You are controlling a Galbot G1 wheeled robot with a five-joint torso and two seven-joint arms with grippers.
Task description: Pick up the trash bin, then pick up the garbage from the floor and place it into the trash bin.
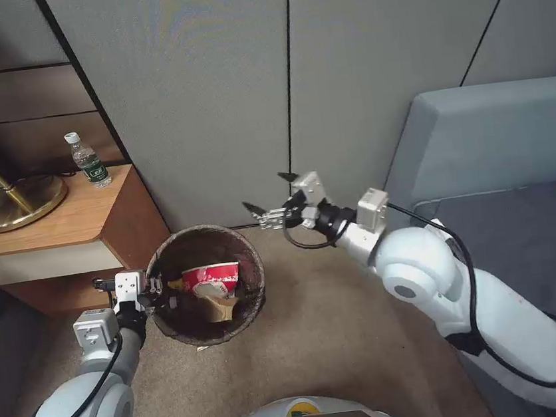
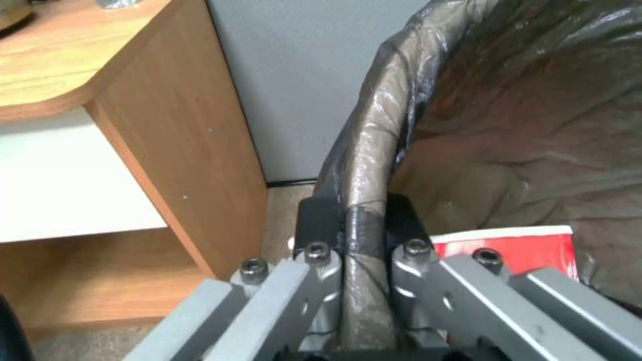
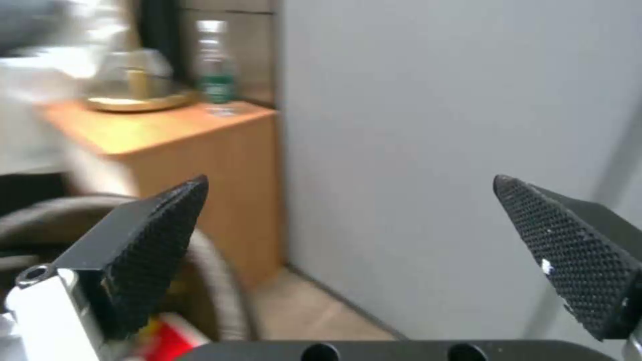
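Two grippers were seen at work: the left gripper [image 2: 354,225] was pinched on the bag-lined rim of the trash bin [image 1: 251,265], one finger outside and one inside, while the right gripper [image 1: 269,199] was held in the air beyond the bin's far right edge, its black textured pads [image 3: 157,240] spread wide and empty. The bin was seen held above the carpet [image 1: 333,336], just beside the front corner of the wooden side table [image 1: 85,217]; a red-and-white packet [image 1: 211,280] and a crumpled brown paper bag [image 1: 217,307] were lying inside it. The step in hand was judged to be dropping garbage into the held bin, apparently just completed. Another piece would next have to be sought on the floor. A green-labelled water bottle [image 1: 88,160] was standing near the table's back right corner; its label could not be read.
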